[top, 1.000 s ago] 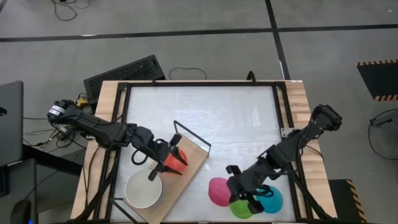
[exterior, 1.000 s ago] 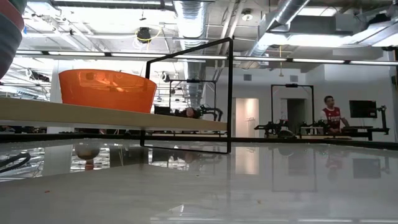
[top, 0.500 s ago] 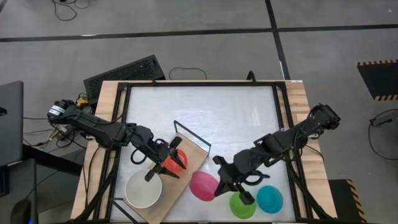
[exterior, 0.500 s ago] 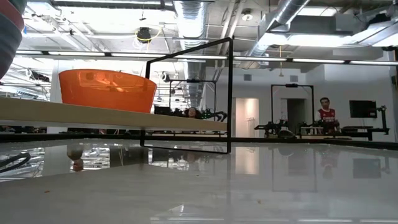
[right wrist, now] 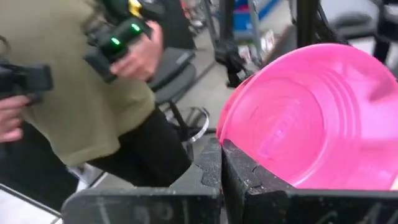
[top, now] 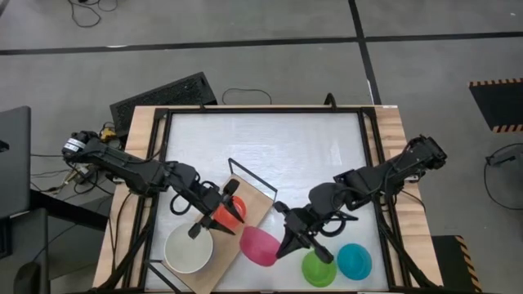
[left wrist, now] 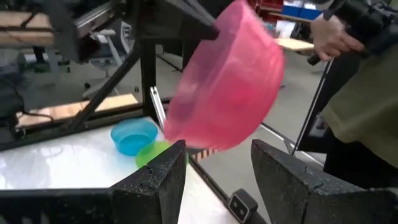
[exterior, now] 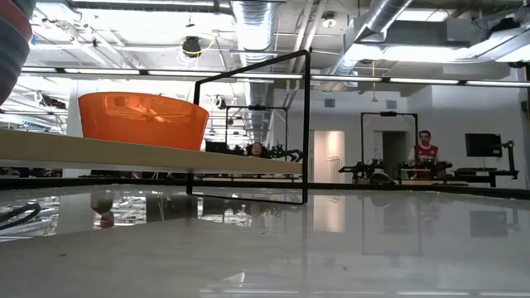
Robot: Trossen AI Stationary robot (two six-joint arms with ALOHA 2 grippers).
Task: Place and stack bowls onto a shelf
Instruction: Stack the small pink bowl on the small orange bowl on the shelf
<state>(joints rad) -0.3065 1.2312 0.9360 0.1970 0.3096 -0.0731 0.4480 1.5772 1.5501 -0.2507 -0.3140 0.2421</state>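
Our right end effector (top: 282, 242) is clamped on the rim of the magenta bowl (top: 259, 246), fingers pinched tight together in the right wrist view, and it carries the bowl tilted above the worktop (top: 270, 155) near its front edge, just beside the near long side of the shelf (top: 260, 204). To do this step well, we judge that we should level the bowl before lowering, bring it over a bare part of the board or squarely above the red bowl (top: 230, 212) if we mean to stack, and clear the black wire frame (top: 252, 175) at the shelf's far end. Our left end effector (top: 214, 214) sits over the red bowl on the shelf with its fingers (left wrist: 155, 180) spread apart, holding nothing, so we should give it room or approach from the open side to avoid a clash between arms. The cream-white bowl (top: 189, 250) rests on the shelf toward the front left corner of the worktop. The lime green bowl (top: 317, 269) and cyan bowl (top: 354, 260) wait at the front edge, right of centre.
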